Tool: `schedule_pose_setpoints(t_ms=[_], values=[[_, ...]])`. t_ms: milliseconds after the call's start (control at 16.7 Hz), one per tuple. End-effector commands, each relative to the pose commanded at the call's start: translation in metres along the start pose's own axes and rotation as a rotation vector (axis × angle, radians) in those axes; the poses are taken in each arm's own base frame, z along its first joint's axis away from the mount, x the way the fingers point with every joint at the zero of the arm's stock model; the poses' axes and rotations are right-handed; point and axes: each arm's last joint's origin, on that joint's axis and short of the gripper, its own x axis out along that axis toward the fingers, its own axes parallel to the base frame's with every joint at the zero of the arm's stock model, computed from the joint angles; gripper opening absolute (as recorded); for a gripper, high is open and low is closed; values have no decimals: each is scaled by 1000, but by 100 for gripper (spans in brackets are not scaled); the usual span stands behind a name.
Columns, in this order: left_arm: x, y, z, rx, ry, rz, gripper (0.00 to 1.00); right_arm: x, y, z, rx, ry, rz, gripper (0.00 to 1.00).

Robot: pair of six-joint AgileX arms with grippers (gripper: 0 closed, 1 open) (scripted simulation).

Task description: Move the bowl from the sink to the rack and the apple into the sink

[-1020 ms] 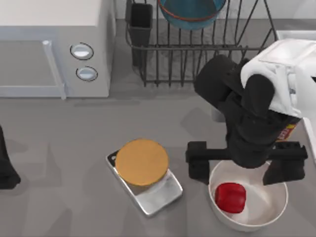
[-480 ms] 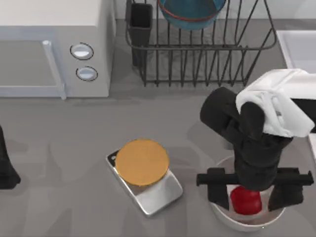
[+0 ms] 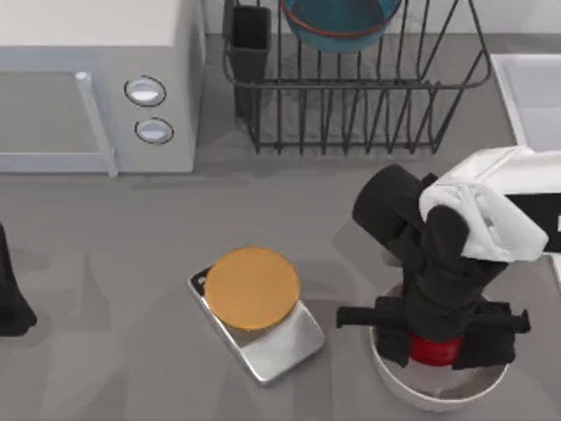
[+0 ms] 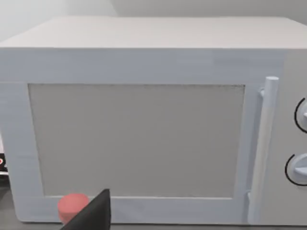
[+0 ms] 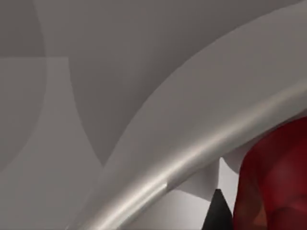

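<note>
The grey table (image 3: 131,228) carries everything, and the biggest thing on it is the white microwave (image 3: 92,83), set toward ten o'clock from the table's middle, its door, handle and two round knobs facing the left wrist view. The black wire rack (image 3: 359,105) stands at twelve o'clock with its dark utensil cup (image 3: 252,39) at its nine o'clock corner, and the teal-blue bowl (image 3: 340,22) with its orange-red band sits inside the rack at the far edge. The pale sink (image 3: 530,92) lies at two o'clock, just beside the rack at the table's right edge. At five o'clock the right arm reaches down into a plain white bowl (image 3: 399,390), and the right gripper (image 3: 436,338) is lowered inside it with its two black fingers standing on either side of the red apple (image 3: 432,349); whether they press on the fruit or merely flank it cannot be told. In the right wrist view the apple (image 5: 273,177) sits inside the white bowl's curved rim (image 5: 158,182). A silver scale (image 3: 276,342) topped by a round orange disc (image 3: 252,288) rests near six o'clock. The left arm (image 3: 10,298) stays parked at nine o'clock, at the table's left edge.
</note>
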Motion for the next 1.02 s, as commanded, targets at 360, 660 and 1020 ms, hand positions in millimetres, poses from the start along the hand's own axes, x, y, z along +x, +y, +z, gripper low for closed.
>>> schedule_pose_setpoints(t_ms=[360,660,1020], values=[[0,0,0,0,0,0,100,-26,18,9,-58,-166,109,100],[0,0,0,0,0,0,100,-26,18,9,-58,-166,109,85],[0,0,0,0,0,0,100,-26,18,9,-58,-166,109,40]])
